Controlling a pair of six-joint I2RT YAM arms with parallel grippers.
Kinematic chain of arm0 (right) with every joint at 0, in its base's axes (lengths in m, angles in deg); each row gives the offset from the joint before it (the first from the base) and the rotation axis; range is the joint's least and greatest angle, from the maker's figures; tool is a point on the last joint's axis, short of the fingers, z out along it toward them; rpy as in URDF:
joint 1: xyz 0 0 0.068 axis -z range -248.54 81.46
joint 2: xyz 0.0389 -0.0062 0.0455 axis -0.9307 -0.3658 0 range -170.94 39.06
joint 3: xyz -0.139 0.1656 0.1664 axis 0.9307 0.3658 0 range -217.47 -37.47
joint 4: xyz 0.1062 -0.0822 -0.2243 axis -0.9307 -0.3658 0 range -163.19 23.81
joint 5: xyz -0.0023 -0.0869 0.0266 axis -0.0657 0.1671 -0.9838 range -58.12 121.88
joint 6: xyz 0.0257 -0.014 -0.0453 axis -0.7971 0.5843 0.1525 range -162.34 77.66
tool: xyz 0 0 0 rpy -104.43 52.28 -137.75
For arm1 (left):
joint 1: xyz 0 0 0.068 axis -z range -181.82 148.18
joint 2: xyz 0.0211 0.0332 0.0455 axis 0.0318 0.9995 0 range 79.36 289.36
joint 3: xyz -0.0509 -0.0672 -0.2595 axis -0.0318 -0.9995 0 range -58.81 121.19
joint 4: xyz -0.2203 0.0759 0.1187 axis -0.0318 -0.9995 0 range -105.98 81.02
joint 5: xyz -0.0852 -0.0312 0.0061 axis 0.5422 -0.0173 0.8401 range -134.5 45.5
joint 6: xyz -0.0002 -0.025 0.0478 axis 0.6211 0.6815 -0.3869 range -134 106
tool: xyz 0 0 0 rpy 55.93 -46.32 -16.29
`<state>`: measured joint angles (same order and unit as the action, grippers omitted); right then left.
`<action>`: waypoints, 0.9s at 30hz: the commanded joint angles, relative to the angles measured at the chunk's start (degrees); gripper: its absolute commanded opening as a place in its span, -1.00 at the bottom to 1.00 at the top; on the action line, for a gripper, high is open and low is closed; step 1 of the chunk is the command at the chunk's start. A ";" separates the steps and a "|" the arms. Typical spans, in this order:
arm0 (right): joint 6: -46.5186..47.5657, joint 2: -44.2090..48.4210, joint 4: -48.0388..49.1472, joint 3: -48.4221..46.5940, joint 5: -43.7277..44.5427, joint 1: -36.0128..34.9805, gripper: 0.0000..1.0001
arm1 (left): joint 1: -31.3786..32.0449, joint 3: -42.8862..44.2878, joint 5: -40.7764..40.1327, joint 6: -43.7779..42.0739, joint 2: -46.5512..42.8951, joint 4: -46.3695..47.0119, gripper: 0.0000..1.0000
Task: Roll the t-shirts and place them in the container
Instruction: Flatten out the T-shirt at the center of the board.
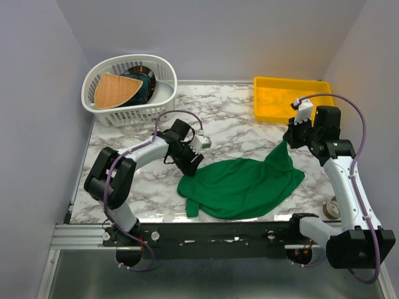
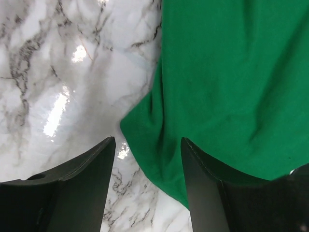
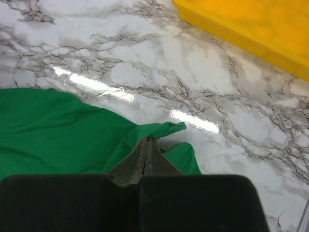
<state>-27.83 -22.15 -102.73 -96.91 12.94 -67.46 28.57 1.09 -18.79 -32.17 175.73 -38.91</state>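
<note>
rolling has not begun, by the look of it: the green t-shirt [image 1: 240, 187] lies crumpled toward the counter's [image 1: 237, 128] 6 o'clock side. the right gripper [image 1: 288, 142] is clenched on its 3 o'clock corner, holding it up in a peak; the left gripper [image 1: 190, 165] hangs released over its 9 o'clock edge. spreading flat and rolling remain.

The plain emerald-green t-shirt [image 1: 240, 187] lies spread and wrinkled, unrolled, just below the frame's centre. Its right corner is lifted into a peak.
</note>
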 commanded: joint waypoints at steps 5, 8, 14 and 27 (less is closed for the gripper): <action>-0.79 -1.28 0.41 0.73 -2.24 0.06 -0.99 | 0.81 -1.98 -3.12 -0.81 3.99 1.36 0.21; -0.97 -1.02 0.67 0.99 -2.24 0.06 -0.99 | 0.81 -1.28 -3.39 -0.90 4.43 1.72 -0.11; -1.06 -1.71 4.62 -0.76 -1.54 0.06 -0.99 | 0.37 3.72 -2.24 -2.74 -0.83 -1.88 -1.00; 3.07 -11.22 10.80 -28.45 1.02 0.85 -0.99 | -0.51 9.63 -11.40 -16.00 -25.70 -4.49 -1.00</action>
<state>-26.81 -35.83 -92.74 -119.23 16.15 -67.02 28.26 11.99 -28.39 -40.94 156.87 -39.39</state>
